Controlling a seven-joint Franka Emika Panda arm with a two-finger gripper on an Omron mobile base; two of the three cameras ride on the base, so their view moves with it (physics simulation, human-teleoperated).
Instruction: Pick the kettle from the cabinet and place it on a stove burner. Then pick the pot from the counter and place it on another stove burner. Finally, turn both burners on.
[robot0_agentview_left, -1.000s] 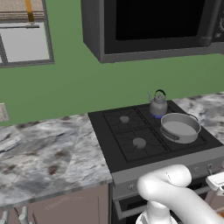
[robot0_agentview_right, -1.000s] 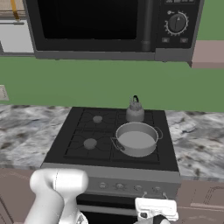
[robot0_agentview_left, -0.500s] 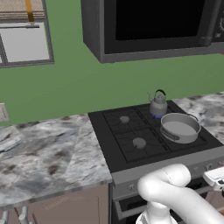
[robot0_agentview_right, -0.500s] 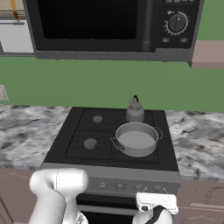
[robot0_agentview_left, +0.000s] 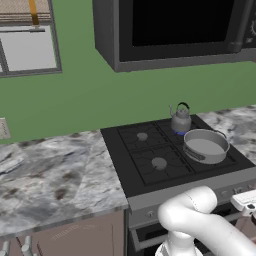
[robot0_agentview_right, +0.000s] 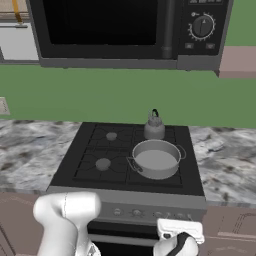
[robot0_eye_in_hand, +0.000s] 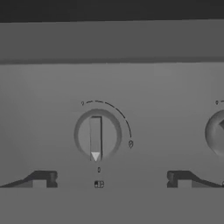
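Marbled grey-and-white surface runs to both sides of a black cooktop, with a green wall behind and pinkish-brown cabinet fronts below. Nearest the camera, the tool hangs in front of the stove's grey front panel, its two dark fingertips spread wide with nothing between them. Straight ahead of it sits a round knob whose pointer bar stands upright with its white tip at the bottom (a second knob shows at the right edge of the hand view). From the right base view the white hand is seen low, just before the knob row, below the pot's side of the stove.

Further back, the pot rests on the front right burner, lidless and level. Just behind it the kettle stands upright on the rear right burner, spout toward the left, black handle arched above. The two left stove burners are bare. Beyond, a black microwave hangs over the stove, and a mauve-brown cabinet slab juts out to its right.
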